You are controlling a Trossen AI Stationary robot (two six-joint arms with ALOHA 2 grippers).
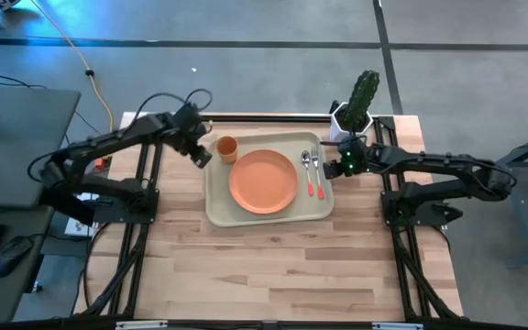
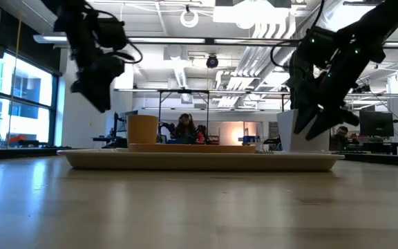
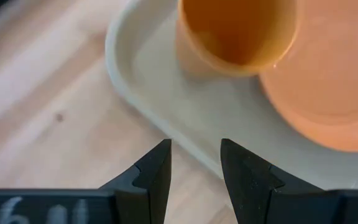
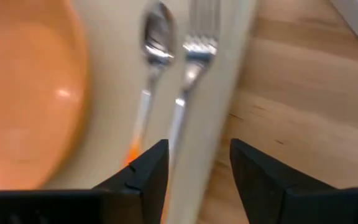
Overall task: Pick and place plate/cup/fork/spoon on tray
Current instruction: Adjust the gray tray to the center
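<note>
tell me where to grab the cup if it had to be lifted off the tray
Grip the cup across its rim and upper wall, coming straight down from above. It stands upright and open-mouthed in the tray's far left corner, with the plate close beside it, so a side approach looks crowded. The left gripper is nearest, probably best placed.

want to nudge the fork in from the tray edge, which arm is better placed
Right. The right gripper hangs open beside the fork at the tray's edge; the left gripper is by the cup.

On the tray (image 1: 218, 215): cup (image 1: 226, 147) left of plate (image 1: 263, 181), spoon (image 1: 306, 168) and seemingly fork (image 1: 316, 170) right.
</note>
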